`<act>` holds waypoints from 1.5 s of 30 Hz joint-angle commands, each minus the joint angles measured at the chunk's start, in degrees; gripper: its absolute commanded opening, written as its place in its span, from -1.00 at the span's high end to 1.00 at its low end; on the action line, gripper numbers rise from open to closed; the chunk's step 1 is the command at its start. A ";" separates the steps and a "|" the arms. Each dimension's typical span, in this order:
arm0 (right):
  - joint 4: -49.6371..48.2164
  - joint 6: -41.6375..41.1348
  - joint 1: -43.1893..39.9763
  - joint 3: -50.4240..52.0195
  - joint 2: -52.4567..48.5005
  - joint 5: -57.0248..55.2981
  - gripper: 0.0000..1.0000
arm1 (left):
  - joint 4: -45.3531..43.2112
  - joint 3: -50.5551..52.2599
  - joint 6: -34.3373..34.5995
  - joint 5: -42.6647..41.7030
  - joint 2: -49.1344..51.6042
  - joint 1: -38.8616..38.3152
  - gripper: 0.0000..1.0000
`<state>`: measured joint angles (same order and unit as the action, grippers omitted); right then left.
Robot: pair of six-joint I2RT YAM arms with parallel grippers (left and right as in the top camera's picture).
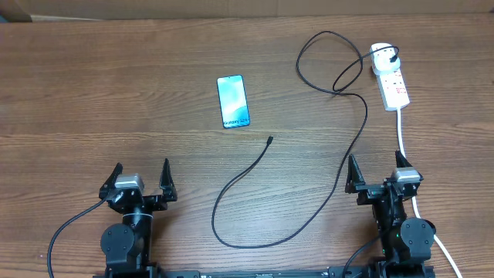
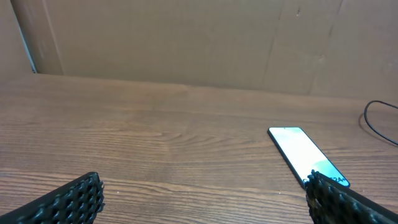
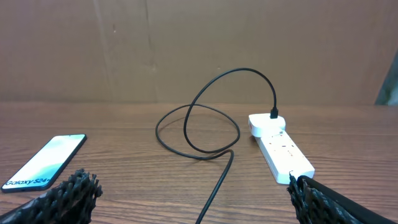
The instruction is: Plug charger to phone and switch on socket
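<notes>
A: Step in hand?

B: Nothing is held. Left gripper (image 1: 142,168) & right gripper (image 1: 376,164) are both spread wide, low in the frame.

A: Positions?

B: Phone (image 1: 233,101) is laid flat, upper centre of counter (image 1: 93,93). Connector tip (image 1: 270,140) of charger (image 1: 245,170) is seen just below-right of it, apart. Plug end is seated in socket (image 1: 391,81), upper right.

A: Approach?

B: Tip should be pinched close behind the connector, kept level, lined up w/ the phone's lower edge. Phone prob. needs steadying.

A: Obstacles?

B: Cable loop (image 1: 324,66) by the socket & white cord (image 1: 401,127) beside the right gripper could be snagged.
</notes>
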<state>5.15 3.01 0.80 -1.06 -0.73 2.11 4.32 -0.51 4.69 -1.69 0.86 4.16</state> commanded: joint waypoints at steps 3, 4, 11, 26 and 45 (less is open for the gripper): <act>-0.33 0.07 0.11 0.59 0.57 -0.37 -1.00 | 0.02 0.26 -0.42 -0.68 -0.61 0.33 -0.99; -0.33 0.07 0.11 0.59 0.57 -0.37 -1.00 | 0.02 0.26 -0.42 -0.68 -0.61 0.33 -0.99; -0.33 0.07 0.11 0.59 0.57 -0.37 -1.00 | -1.53 0.24 9.07 -12.09 -0.61 0.33 -0.99; -0.33 0.07 0.11 0.59 0.57 -0.37 -1.00 | -36.17 -0.76 54.14 -31.78 -0.61 0.37 -1.00; -0.33 0.07 0.11 0.59 0.57 -0.37 -1.00 | 48.52 -74.66 13.33 -32.96 47.67 0.33 -1.00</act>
<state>5.15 3.01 0.80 -1.06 -0.73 2.13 46.78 -65.56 28.01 -33.63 39.03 4.23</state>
